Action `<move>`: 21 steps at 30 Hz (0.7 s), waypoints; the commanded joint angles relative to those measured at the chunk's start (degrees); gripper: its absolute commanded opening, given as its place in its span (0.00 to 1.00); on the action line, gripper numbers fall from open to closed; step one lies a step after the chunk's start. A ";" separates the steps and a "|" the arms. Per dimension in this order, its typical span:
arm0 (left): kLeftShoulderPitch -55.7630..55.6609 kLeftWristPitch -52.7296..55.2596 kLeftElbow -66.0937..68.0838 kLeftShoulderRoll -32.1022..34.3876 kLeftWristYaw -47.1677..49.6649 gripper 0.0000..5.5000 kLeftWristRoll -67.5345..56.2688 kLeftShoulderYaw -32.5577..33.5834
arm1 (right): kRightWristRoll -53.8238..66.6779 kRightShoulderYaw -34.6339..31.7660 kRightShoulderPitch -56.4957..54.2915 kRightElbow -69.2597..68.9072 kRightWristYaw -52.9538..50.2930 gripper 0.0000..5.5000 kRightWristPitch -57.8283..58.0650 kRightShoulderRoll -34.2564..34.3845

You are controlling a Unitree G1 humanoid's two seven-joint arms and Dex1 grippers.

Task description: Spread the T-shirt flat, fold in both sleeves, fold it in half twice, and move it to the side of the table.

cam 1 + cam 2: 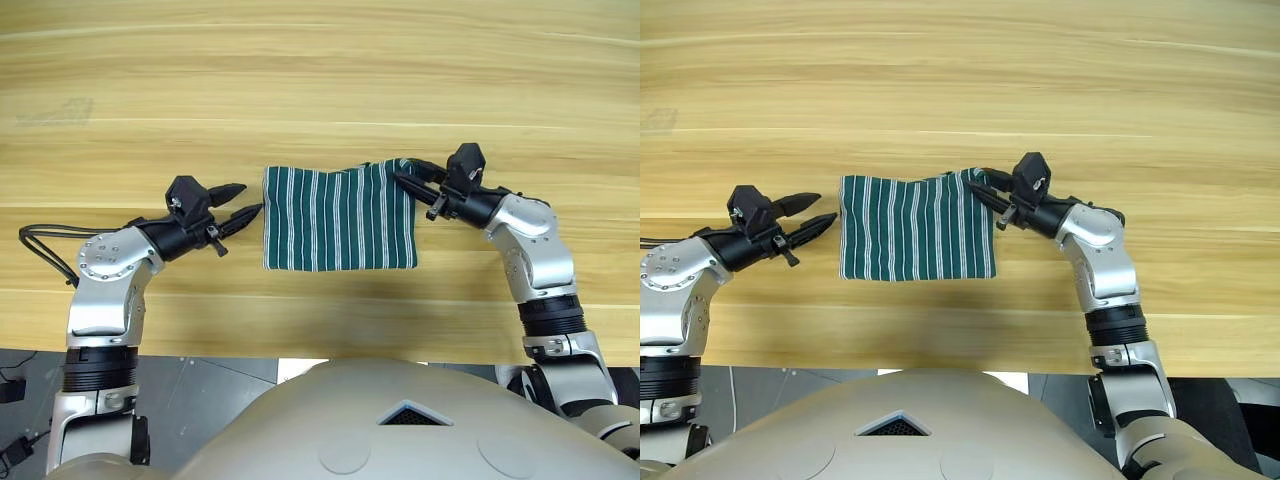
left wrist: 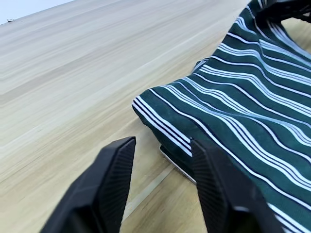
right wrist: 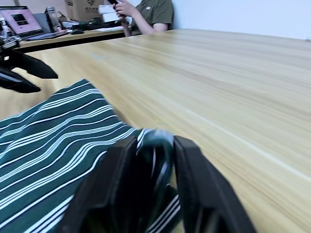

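The right claw [image 1: 402, 174] is pinching the far right corner of the T-shirt [image 1: 335, 222], with fabric bunching between its fingers. The left claw [image 1: 251, 198] is hovering spread just beside the shirt's left edge. The shirt is lying as a compact folded rectangle mid-worktop [image 1: 320, 80]. Moving it aside seems to be coming next, so the left claw should be catching every layer, with both claws dragging low and together so the folds hold.

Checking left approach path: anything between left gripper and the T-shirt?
Just bare table, per left eye view: open left gripper sits short of the T-shirt, not touching.
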 commanded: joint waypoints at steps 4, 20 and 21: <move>0.72 -0.30 -0.59 -0.66 0.50 0.58 0.68 -0.07 | -3.29 -0.81 -0.48 1.66 -3.25 0.40 -1.73 0.22; -7.33 -13.66 -10.29 -18.02 37.22 0.70 8.50 13.13 | -23.78 16.89 -14.22 18.94 -4.21 0.40 -24.99 7.98; -7.00 -13.75 -10.56 -18.55 37.37 0.70 8.99 12.28 | -25.68 18.05 -16.35 22.99 -3.60 0.40 -25.54 7.73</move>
